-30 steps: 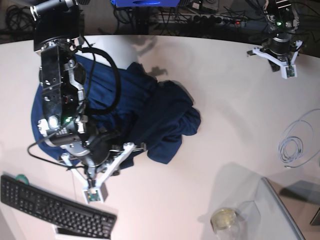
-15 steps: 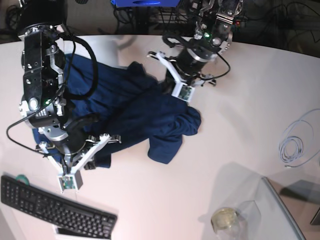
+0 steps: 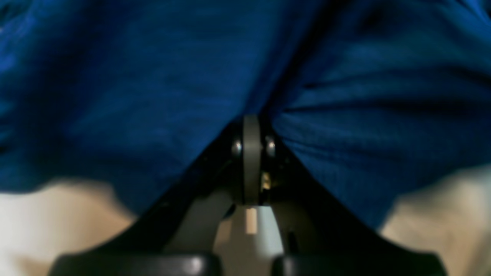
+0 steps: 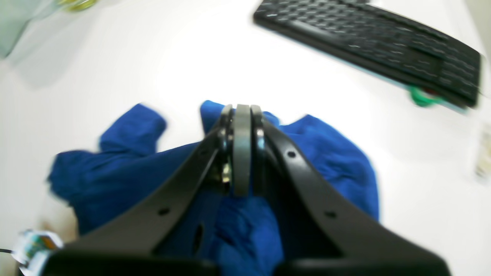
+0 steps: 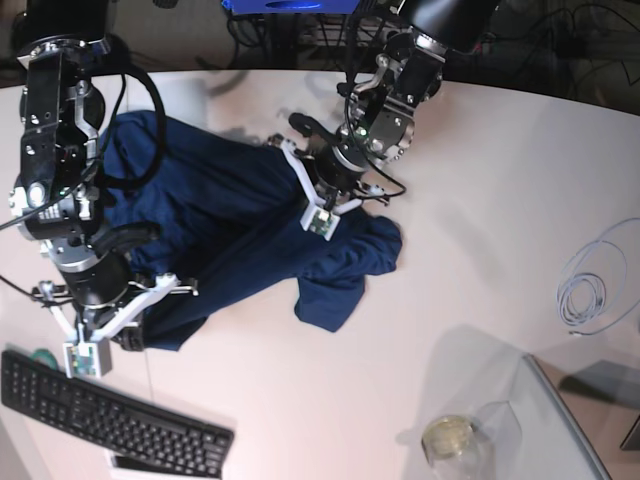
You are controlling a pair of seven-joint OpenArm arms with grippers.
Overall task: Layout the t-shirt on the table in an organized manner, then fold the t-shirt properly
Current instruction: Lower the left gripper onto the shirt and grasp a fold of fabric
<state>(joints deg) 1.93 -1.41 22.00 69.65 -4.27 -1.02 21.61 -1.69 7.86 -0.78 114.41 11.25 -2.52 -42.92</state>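
One white table point(image 5: 500, 180) carrying a crumpled navy t-shirt point(image 5: 230, 220), spread between both arms toward the table's left half in the base view. Left gripper point(image 3: 251, 126): jaws closed, pinching a fold of the shirt's fabric. Right gripper point(image 4: 241, 115): jaws closed over the shirt's edge. Black keyboard point(image 5: 100, 420) near the table's front edge; coiled cable point(image 5: 590, 285) well apart from the shirt.
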